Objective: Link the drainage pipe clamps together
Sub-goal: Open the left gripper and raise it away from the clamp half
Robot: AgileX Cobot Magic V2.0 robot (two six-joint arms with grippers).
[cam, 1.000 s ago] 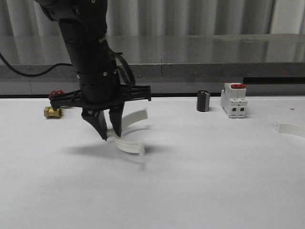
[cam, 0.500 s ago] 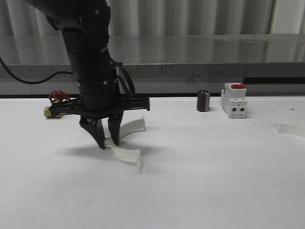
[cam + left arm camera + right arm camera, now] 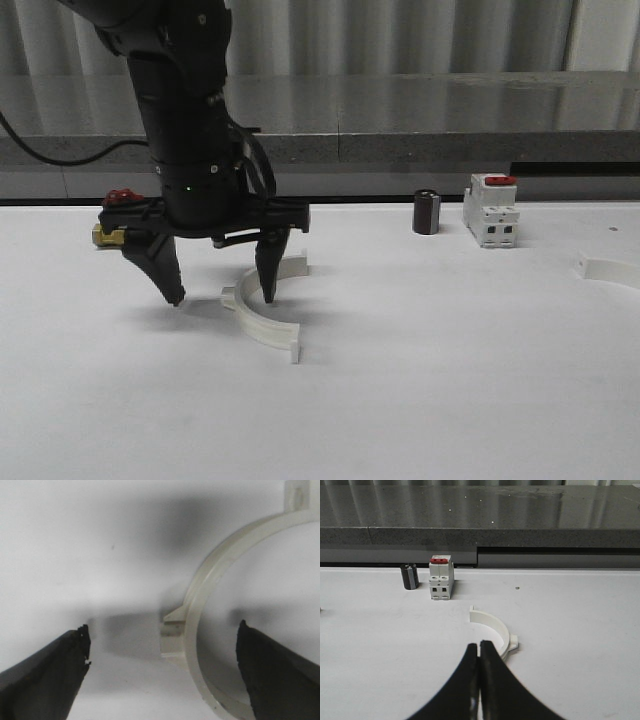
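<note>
One white plastic semicircular pipe clamp half [image 3: 262, 322] lies flat on the white worktop [image 3: 450, 380], directly beneath the black left pincer [image 3: 220, 295]. In the left wrist view its thin curved band [image 3: 200, 610] carries a small outer tab, and that tab sits between the spread fingers. One finger stands inside the arc and the other outside it, neither touching the plastic. So the left pincer is wide apart and empty.

The second white half-ring [image 3: 494, 630] rests well apart, near the worktop's right edge [image 3: 610, 270], just ahead of the right pincer [image 3: 479, 655], whose fingers are pressed together on nothing.

Judging by the thin wall, each half should be light and fairly stiff, with a little spring across the arc. It also looks smooth enough to skate on the worktop if nudged. The band near the tab, pinched across its thickness, seems the safest hold, since it leaves the flat end lugs free for mating.

Behind stand a white breaker block with a red top [image 3: 490, 212], a small black cylinder [image 3: 426, 212] and a brass valve with a red handwheel [image 3: 112, 228].
</note>
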